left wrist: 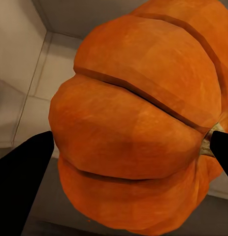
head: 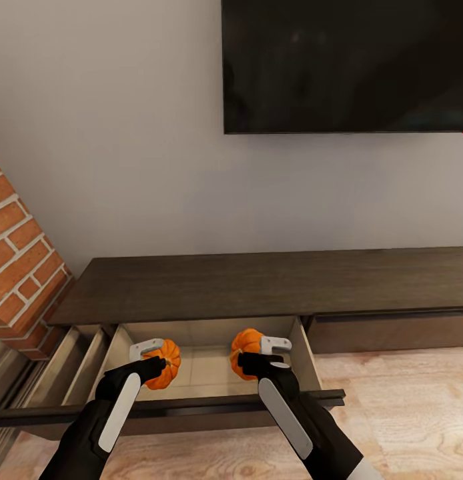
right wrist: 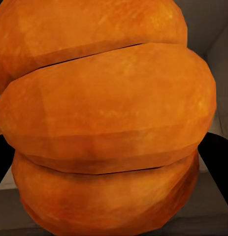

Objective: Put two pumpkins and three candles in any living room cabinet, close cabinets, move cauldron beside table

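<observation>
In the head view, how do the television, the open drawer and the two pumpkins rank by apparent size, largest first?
1. Television, though cut off by the frame.
2. Open drawer.
3. Left pumpkin and right pumpkin: they look alike, so I give no order between them.

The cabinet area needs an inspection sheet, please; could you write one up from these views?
Surface: cabinet top bare; its drawer pulled open, pale inside.
Job's things: left pumpkin and right pumpkin, both held over the open drawer.
Clutter: nothing seen.
Grippers: left gripper and right gripper each shut on a pumpkin.
Cables: nothing seen.
Surroundings: wall television, brick column, wood floor.
</observation>
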{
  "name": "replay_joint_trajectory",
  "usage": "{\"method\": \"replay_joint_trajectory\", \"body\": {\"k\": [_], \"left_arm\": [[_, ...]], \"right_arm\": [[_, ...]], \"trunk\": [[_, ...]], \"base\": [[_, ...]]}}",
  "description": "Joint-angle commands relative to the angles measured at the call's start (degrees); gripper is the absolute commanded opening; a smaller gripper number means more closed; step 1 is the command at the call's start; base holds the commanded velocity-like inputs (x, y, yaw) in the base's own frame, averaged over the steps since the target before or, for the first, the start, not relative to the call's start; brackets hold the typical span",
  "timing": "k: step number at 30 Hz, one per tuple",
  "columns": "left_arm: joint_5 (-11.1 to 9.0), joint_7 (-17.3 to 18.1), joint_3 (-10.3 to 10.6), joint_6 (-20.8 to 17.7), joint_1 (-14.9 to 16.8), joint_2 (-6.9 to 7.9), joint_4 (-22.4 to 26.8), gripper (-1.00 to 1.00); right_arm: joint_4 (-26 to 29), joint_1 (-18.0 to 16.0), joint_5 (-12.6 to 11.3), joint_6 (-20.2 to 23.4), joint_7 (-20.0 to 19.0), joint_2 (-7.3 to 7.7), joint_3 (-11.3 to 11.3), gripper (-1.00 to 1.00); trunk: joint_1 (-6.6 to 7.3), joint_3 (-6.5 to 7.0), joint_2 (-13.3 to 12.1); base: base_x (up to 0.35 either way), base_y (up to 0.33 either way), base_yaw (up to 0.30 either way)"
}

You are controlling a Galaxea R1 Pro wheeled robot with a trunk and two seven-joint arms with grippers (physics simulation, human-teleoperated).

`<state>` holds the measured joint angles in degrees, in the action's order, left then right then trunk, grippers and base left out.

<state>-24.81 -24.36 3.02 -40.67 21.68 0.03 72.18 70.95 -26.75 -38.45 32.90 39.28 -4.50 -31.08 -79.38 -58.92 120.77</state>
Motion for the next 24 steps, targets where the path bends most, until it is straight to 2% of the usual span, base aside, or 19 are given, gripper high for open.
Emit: {"method": "replay_joint_trajectory", "body": {"k": [1, 18, 24], "left_arm": [[-0.55, -0.53, 0.06, -0.11, 0.03, 0.03, 0.07, -1.0], [-0.54, -0.6, 0.06, -0.11, 0.03, 0.06, 0.07, -1.0], [-0.5, -0.6, 0.06, -0.11, 0.03, 0.06, 0.07, -1.0]], "right_arm": [[0.03, -0.05, -0.34, 0.1, 0.53, 0.0, -0.1, -1.0], [-0.29, -0.05, -0.38, 0.06, 0.45, -0.07, -0.12, -1.0], [-0.29, -0.05, -0.44, 0.1, 0.45, -0.07, -0.12, -1.0]], "trunk": [[0.0, -0.05, 0.02], [0.0, -0.05, 0.02], [-1.32, -1.12, 2.43]], "base": [[0.137, 0.0, 0.0], [0.05, 0.0, 0.0], [0.001, 0.0, 0.0]]}}
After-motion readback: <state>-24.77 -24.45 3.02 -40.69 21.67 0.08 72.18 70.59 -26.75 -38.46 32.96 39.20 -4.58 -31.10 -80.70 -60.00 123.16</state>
